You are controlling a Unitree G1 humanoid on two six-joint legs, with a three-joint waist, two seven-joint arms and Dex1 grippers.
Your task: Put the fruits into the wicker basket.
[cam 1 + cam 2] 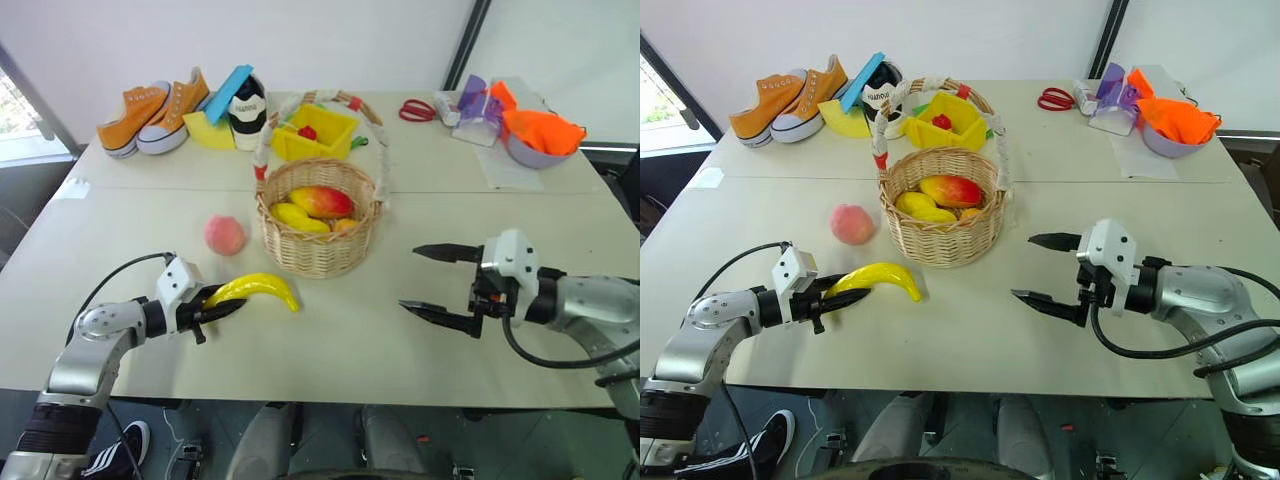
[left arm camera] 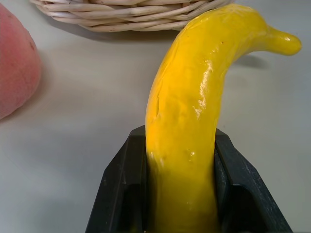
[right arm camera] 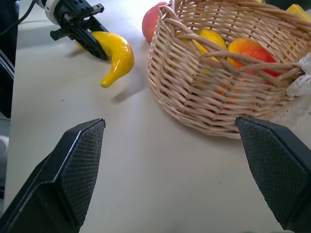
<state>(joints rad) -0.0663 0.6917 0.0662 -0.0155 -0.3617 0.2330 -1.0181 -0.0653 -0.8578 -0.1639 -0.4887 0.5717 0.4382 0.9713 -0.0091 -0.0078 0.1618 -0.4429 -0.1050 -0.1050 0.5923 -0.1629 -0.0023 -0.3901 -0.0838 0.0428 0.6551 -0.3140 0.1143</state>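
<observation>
Yellow and glossy, the banana [image 1: 255, 289] lies on the surface at about seven o'clock from the wicker basket [image 1: 318, 232], its blunt end clamped between the black fingers of the left hand [image 1: 215, 306], which has closed on it. The peach [image 1: 225, 235] sits on the surface at nine o'clock from the basket, just beside it. Inside the basket lie other toy fruits [image 1: 320, 203]. The right hand [image 1: 436, 283], at four o'clock from the basket, stands wide open and holds nothing.
</observation>
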